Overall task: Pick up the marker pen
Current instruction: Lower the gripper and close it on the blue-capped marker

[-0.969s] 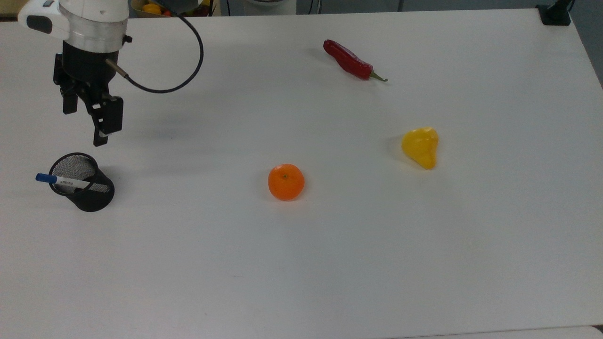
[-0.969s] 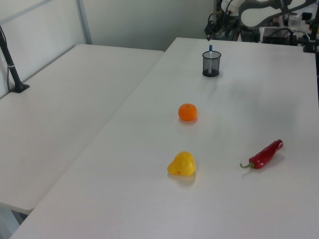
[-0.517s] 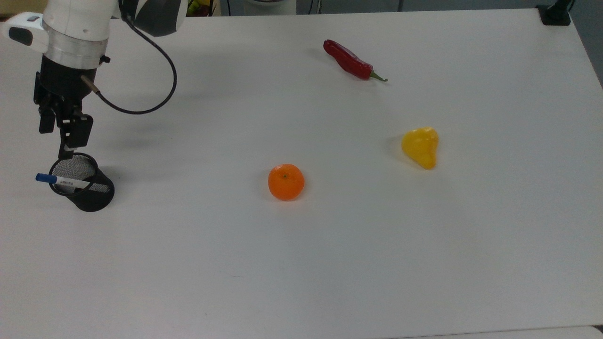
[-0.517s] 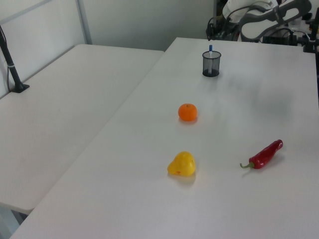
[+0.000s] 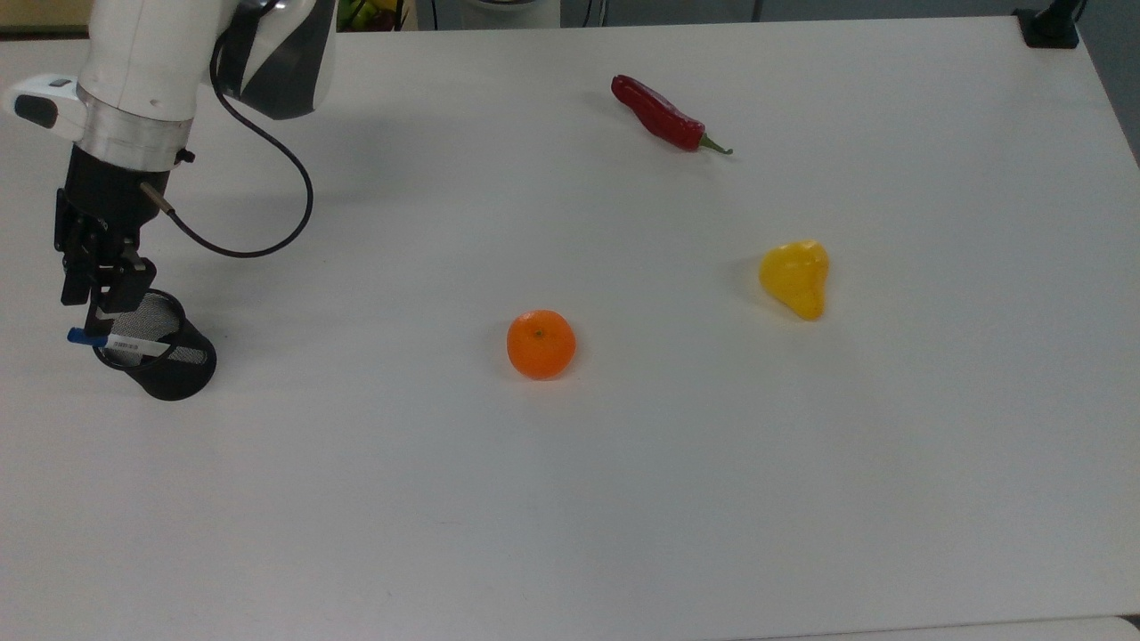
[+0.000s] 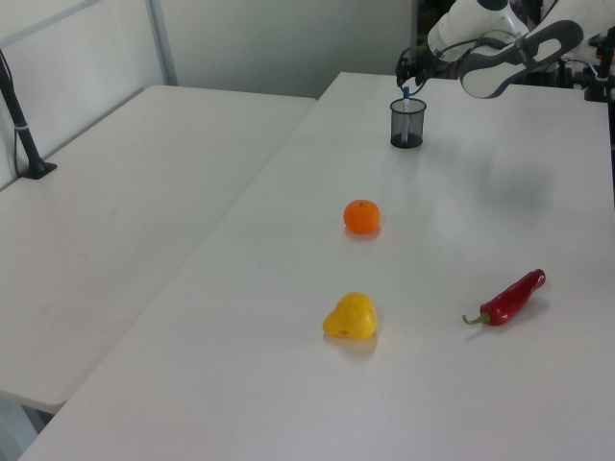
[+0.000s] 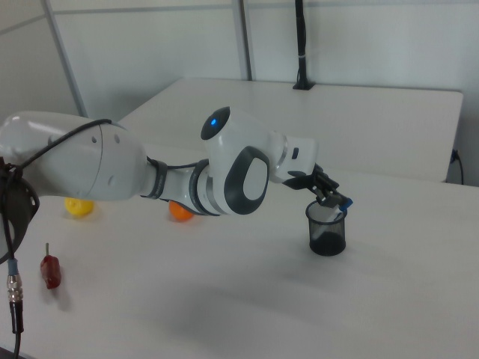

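The marker pen (image 5: 114, 341) stands leaning in a black mesh cup (image 5: 160, 352) near the top view's left edge of the white table (image 5: 623, 490). Its blue cap sticks out past the cup's rim toward the top view's left, and its white body with a small label lies across the cup's open mouth.

The gripper (image 5: 96, 298) hangs right over the pen's capped end. Its black fingers (image 5: 73, 283) sit on either side of the pen's top part, with a small gap between them (they look a bit apart, and I cannot tell if they touch the pen). In the right view the gripper (image 7: 331, 196) is at the cup's rim (image 7: 325, 213), with the blue cap poking out beside it. In the left view the cup (image 6: 406, 123) sits at the far end of the table, with the pen's blue top (image 6: 405, 93) sticking up from it.

An orange (image 5: 541, 344) sits near the middle of the table. A yellow pear-shaped fruit (image 5: 795, 279) is to the top view's right of it. A red chili (image 5: 663, 114) lies farther back, well apart from the cup. A black cable (image 5: 258, 187) loops from the arm's wrist.
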